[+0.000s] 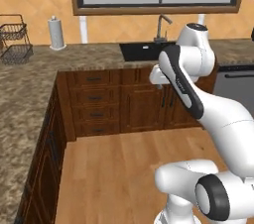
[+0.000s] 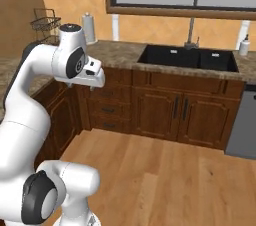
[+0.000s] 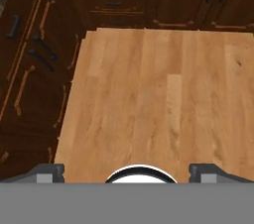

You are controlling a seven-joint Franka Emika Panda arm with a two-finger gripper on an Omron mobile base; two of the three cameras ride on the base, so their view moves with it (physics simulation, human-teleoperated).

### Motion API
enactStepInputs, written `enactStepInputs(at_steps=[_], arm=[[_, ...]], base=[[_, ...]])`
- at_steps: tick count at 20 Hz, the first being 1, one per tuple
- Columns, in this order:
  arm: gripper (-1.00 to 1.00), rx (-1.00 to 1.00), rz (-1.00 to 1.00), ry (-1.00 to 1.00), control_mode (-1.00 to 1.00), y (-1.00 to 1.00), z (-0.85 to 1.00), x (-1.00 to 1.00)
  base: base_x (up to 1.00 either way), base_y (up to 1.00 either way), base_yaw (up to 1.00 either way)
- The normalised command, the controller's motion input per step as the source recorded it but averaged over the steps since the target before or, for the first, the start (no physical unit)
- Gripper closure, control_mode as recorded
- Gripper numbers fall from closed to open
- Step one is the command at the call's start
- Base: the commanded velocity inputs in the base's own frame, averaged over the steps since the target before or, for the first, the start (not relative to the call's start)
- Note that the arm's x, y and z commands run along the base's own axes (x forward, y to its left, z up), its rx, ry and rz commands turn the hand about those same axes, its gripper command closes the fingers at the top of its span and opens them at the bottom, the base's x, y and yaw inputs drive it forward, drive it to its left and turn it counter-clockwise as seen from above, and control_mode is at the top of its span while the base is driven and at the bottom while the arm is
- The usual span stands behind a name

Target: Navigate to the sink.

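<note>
The sink (image 1: 140, 51) is a matte-black basin set in the granite counter along the far wall, with a grey gooseneck faucet (image 1: 161, 26) behind it. In the right base view the sink (image 2: 187, 58) lies ahead and to the right, its faucet (image 2: 191, 32) under the window. My arm is folded up over the base, well short of the counter. In the hand view my gripper (image 3: 128, 173) points down at the wooden floor, its fingertips (image 3: 49, 172) wide apart and open with nothing between them.
Dark wood cabinets (image 1: 126, 101) run under the counter, and a granite counter leg (image 1: 25, 99) juts along the left. A paper towel roll (image 1: 56, 33) and wire rack (image 1: 15, 39) stand back left. A dishwasher (image 2: 242, 125) and soap bottle (image 2: 244, 46) are right of the sink. Wooden floor (image 2: 165, 180) lies between.
</note>
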Motion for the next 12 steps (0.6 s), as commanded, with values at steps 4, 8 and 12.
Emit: enactStepInputs(at_steps=[4,8,12], arm=[[-1.00,0.00,0.00,0.00,1.00,0.00,0.00,0.00],[-1.00,0.00,0.00,0.00,1.00,0.00,0.00,0.00],[-1.00,0.00,0.00,0.00,1.00,0.00,0.00,0.00]], base=[[0.98,-0.18,-0.15],[1.00,-0.15,-0.13],[1.00,-0.15,-0.13]])
